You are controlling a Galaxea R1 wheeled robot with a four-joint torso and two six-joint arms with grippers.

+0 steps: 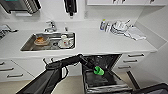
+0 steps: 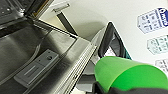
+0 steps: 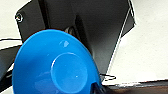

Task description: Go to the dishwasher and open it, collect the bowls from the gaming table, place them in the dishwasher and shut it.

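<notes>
The dishwasher [image 1: 100,61] stands open under the counter, its steel door [image 1: 105,83] folded down flat. My left gripper [image 1: 95,68] is shut on a green bowl [image 1: 99,71] and holds it tilted just above the door, in front of the dark rack space. The left wrist view has the green bowl [image 2: 130,72] large, beside the door's inner face [image 2: 22,50] and its grey detergent box [image 2: 36,67]. A blue bowl [image 3: 55,67] sits in my right gripper [image 3: 96,88], seen from its open side. My right arm [image 1: 156,88] is low at the right. The gaming table is out of view.
A steel sink [image 1: 28,46] with dishes in it lies left of the dishwasher, with a tap [image 1: 51,26] behind. Plates [image 1: 120,26], a bottle [image 1: 102,25] and a cloth [image 1: 136,33] are on the counter's right. White drawers [image 1: 132,61] are to the right of the dishwasher.
</notes>
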